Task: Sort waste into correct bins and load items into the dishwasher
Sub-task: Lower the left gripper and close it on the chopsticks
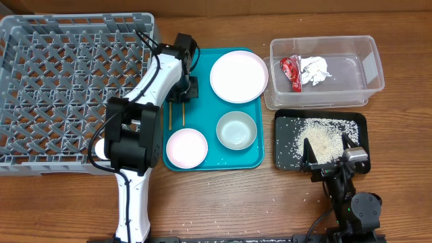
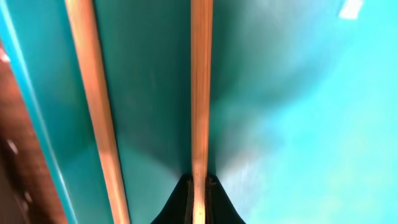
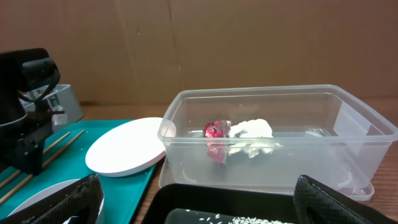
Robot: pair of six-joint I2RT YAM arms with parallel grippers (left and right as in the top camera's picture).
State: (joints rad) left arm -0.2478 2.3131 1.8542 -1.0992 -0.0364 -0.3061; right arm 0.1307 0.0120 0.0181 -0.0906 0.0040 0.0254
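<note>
1. Wooden chopsticks, pair. They showed side by side but apart against the teal tray point(image 2: 298, 124), left of centre in the overhead frame. They sat near the tray's left lip, just beside the dish rack point(image 1: 40, 81).
2. Left gripper point(image 2: 199, 194). Its jaws were drawn in tight on either side of the held chopstick point(image 2: 199, 93) at the lower middle of the wrist frame. The stick ran straight up the frame from between the tips. Whether it had cleared the tray could not be told.
3. Loose chopstick point(image 2: 93, 106). It lay left of the held one and nearer the tray lip, with nothing touching it.
4. Handling, as judged. The sticks looked light, stiff, thin and smooth, so likely to roll or pivot in a pinch. The overhead view suggested a hold near one end, which would let the long end swing. A hold nearer the middle would be steadier.
5. Right gripper point(image 3: 199, 208). Its fingers were spread wide and held nothing. It sat at the lower right of the overhead frame, by the black tray point(image 1: 283, 162) carrying the rice point(image 1: 324, 138).
6. Clear tub point(image 1: 354, 71), upper right. It contained the red wrapper point(image 1: 291, 72) and the white tissue point(image 1: 314, 69).
</note>
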